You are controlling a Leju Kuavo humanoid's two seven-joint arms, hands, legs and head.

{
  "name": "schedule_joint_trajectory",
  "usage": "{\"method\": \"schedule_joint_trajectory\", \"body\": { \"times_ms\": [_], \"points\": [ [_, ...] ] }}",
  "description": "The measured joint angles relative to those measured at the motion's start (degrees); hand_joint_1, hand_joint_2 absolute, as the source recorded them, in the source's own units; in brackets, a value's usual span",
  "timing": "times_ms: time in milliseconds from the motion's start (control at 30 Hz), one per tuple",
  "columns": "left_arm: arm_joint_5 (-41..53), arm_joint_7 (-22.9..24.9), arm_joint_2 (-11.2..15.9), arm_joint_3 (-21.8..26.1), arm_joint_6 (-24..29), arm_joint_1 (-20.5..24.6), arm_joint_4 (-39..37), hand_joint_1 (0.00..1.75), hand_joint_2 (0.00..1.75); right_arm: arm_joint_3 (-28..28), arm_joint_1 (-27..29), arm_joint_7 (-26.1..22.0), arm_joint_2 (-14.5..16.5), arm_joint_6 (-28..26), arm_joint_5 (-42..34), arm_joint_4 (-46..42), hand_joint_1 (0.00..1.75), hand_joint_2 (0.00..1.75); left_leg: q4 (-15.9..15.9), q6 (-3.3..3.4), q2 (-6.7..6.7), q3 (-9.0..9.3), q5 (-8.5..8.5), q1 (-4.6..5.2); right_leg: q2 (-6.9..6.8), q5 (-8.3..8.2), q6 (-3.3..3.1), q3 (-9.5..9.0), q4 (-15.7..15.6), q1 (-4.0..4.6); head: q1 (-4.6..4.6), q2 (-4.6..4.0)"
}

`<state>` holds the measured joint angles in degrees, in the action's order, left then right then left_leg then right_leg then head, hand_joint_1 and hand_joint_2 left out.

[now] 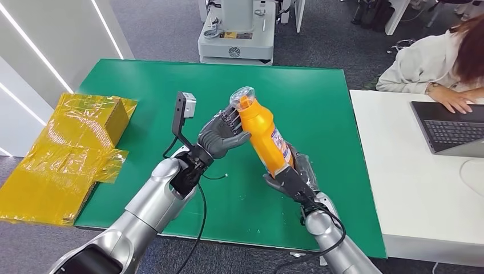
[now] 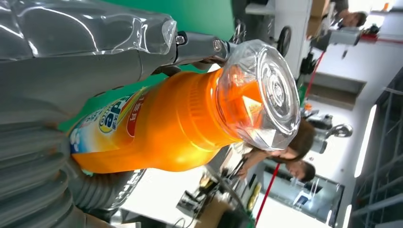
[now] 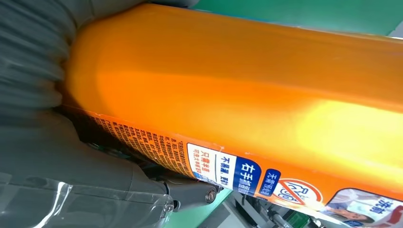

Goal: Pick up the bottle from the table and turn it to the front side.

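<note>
You see the orange detergent bottle point(image 1: 262, 134) lifted above the green tabletop point(image 1: 319, 103), tilted with its clear cap toward 11 o'clock. The right robot hand point(image 1: 289, 176) grips its base at 5 o'clock, while the left robot hand point(image 1: 224, 135) touches the neck from 9 o'clock — likely a two-handed move for rotating it. The label faces 3 o'clock; its fine print is too small to read, and the right fingers are partly hidden behind the bottle.

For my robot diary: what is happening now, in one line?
bottle: lifted, tilted | right hand: holds base | left hand: touches neck | table: green
</note>
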<state>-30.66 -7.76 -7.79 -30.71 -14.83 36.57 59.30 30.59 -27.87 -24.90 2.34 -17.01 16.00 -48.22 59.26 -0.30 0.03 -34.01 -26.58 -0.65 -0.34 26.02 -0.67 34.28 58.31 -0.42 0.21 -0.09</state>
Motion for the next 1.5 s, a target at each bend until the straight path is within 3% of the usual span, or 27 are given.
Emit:
{"method": "schedule_joint_trajectory", "body": {
  "times_ms": [367,533,667,1033,1233,1367,1500],
  "points": [
    [6.0,-5.5,0.3,0.8,7.7,1.0,0.0,0.00,1.75,2.4,-2.5,-3.4,2.8,-4.7,4.0,3.2,1.74,1.75,0.0,0.00,-0.02,-0.01,0.00,-0.01,-0.02,0.00,0.00,0.00,0.0,0.01,0.01,0.00],
    [6.5,-6.0,1.0,3.0,8.3,1.0,0.0,0.00,1.75,4.7,-2.4,-3.2,2.9,-8.1,7.6,1.7,1.73,1.75,0.0,0.00,-0.02,-0.01,0.00,-0.01,-0.02,0.00,0.00,0.00,0.0,0.01,0.01,0.00],
    [6.4,-5.9,1.4,4.6,7.4,0.9,-0.2,1.75,1.75,5.8,-1.9,-2.1,2.9,-9.4,9.1,0.9,1.71,1.75,0.0,0.00,-0.02,-0.02,0.00,0.00,-0.02,0.00,0.00,0.00,0.0,0.01,0.01,0.00],
    [1.4,-3.0,1.2,5.5,3.0,0.1,-0.4,1.75,1.75,6.3,-1.5,-0.9,2.8,-11.3,8.6,1.0,1.71,1.75,0.0,0.00,-0.02,-0.03,0.00,0.00,-0.02,0.00,0.00,0.00,0.0,0.01,0.01,0.00],
    [-1.3,-1.5,1.2,5.5,0.9,-0.8,0.1,1.75,1.75,6.0,-0.6,-1.2,2.8,-12.0,8.2,0.9,1.38,1.75,0.0,0.00,-0.03,-0.03,0.00,-0.01,-0.03,0.01,0.00,0.02,0.0,0.01,0.01,0.00],
    [-2.2,-1.1,1.1,5.5,0.5,-1.2,0.4,1.75,1.75,5.6,0.2,-1.8,2.7,-12.0,7.0,0.4,0.03,1.75,0.0,0.00,-0.01,-0.03,0.00,0.00,-0.01,0.00,0.00,0.02,0.0,0.01,0.01,0.00],
    [-2.1,-1.1,1.1,5.4,1.3,-1.2,0.4,1.75,1.75,4.6,1.2,-2.4,2.3,-10.8,3.8,-1.5,0.00,1.75,0.0,0.00,-0.02,-0.03,0.00,0.00,-0.02,0.00,0.00,0.01,0.0,0.01,0.00,0.00]
  ]
}}
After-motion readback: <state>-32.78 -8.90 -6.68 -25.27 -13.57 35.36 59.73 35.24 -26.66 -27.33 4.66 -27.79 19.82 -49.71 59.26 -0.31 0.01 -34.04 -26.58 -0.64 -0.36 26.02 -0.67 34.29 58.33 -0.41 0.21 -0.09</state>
